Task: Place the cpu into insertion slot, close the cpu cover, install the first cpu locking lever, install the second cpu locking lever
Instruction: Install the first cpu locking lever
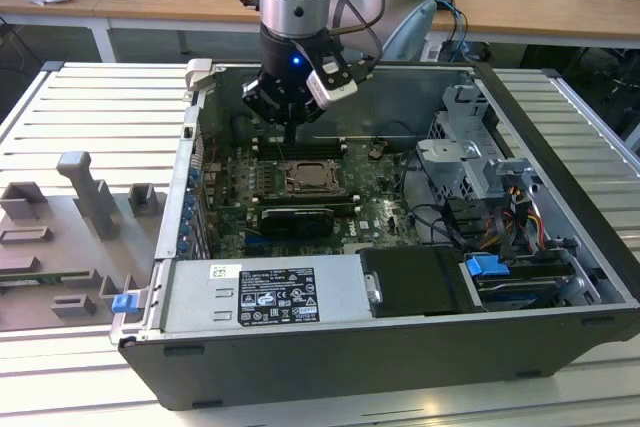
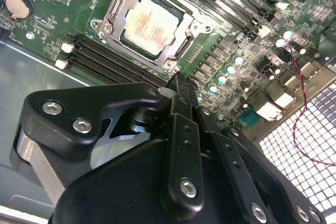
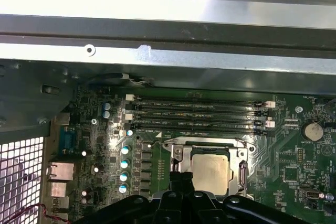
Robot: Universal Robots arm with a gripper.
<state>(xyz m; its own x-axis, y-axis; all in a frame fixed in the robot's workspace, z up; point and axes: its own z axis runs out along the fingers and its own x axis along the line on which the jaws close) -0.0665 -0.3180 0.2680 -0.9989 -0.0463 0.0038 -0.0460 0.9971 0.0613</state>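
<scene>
Grey sheet metal walls in the job. In the exterior view my claw (image 1: 290, 134) hangs inside the open computer case (image 1: 330, 347), pinched to one narrow tip with nothing in it. It is just above the long black memory slots (image 1: 300, 144) and near the chip (image 1: 303, 176), which lies flat on the green board (image 1: 385, 192).

In the second wrist view the chip sits in its socket (image 2: 181, 45), pale beige-silver, matte and faintly mottled. The thin grey cover (image 2: 116, 14) lies flat around it like a picture frame, so seating and cover look done to me. I judge the chip light, stiff and slick on top but delicate underneath, so only its bare edges would make a fair hold. The cover looks like springy thin plate, best pressed at its free edge (which side is the hinge I cannot tell).

In the first wrist view my closed claw points at the socket's near side. Beyond the square chip run the ribbed memory slots with white end clips. A round silver coin battery (image 3: 313, 129) lies off to one side, and a row of small shiny capacitors (image 3: 125, 163) to the other.
</scene>
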